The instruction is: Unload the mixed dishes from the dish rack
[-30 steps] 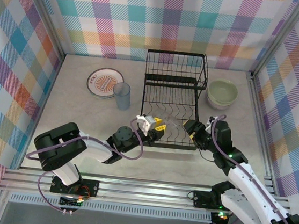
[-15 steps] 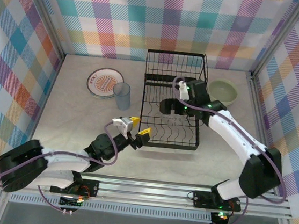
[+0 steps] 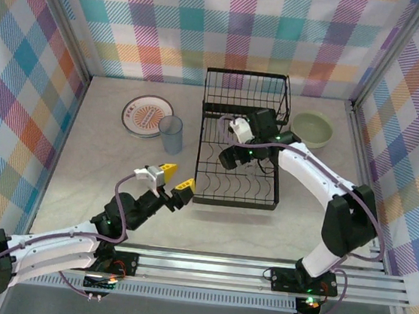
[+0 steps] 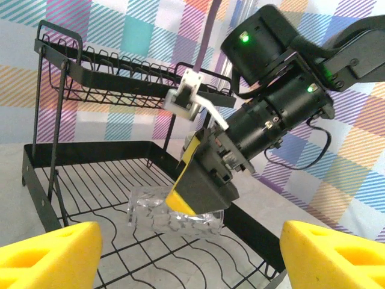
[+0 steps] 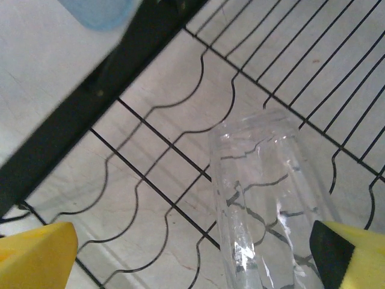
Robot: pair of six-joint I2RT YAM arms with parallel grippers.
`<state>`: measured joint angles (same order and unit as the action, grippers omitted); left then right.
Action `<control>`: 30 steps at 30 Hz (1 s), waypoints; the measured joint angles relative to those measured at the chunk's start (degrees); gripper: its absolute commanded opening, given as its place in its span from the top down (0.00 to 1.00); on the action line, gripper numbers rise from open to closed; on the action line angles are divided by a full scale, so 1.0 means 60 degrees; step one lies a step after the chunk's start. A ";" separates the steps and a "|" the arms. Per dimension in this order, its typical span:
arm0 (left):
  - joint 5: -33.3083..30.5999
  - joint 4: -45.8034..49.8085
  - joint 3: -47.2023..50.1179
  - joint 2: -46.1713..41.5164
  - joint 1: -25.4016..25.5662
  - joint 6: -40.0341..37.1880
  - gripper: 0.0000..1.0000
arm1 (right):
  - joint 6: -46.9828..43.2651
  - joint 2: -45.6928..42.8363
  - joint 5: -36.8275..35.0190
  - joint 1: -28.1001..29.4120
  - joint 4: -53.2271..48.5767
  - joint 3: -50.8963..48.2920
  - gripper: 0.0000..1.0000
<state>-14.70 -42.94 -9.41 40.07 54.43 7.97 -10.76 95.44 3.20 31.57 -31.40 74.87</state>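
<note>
- The black wire dish rack (image 3: 234, 203) sits toward the back middle of the bench (image 3: 102, 167). Its raised basket section is at the far end, and the wavy slot dividers are on the lower level, nearer the arms.
- One clear glass tumbler (image 5: 264, 198) is lying on its side on the wires of that lower level, roughly mid-rack.
- The right hand (image 3: 227, 159) is reached down into the lower level, right over that glass, with its fingers spread wide.
- From the right wrist cam, the tumbler lies between the two yellow pads (image 5: 36, 253), way closer to the pad on the right side of that view.
- It's not clamped on the glass as far as I can see, since there's a big gap on one side. Whether the nearer pad is actually touching the glass, honestly can't tell, because the frame edge cuts it off.
- The left hand (image 3: 175, 177) hovers above the bench just off the near-left corner of the rack, pointed at it. It's released, fingers well apart, holding nothing.
- On the bench left of the rack, a white plate with orange pattern (image 3: 147, 115) lies flat. A bluish tumbler (image 3: 171, 134) stands upright just beside it, between the plate and the rack.
- Right of the rack, a pale green bowl (image 3: 313, 129) sits right way up near the far-right corner of the bench.
</note>
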 measured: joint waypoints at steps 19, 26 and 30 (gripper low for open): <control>0.0000 0.0918 0.0299 -0.0984 0.0000 0.0255 0.24 | -0.0769 0.1665 -0.1927 -0.0036 -0.0812 0.1188 0.01; 0.0000 0.0933 0.0375 -0.1093 0.0000 0.0284 0.24 | -0.0754 0.2178 -0.1891 -0.0015 -0.1978 0.1996 0.01; 0.0004 0.0929 0.0397 -0.1093 0.0000 0.0291 0.24 | -0.0565 0.2248 -0.1741 -0.0004 -0.2426 0.2208 0.01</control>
<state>-14.68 -37.36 -7.03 33.52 54.43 9.72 -14.15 108.92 -7.25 31.55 -45.95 88.12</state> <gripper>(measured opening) 0.764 0.988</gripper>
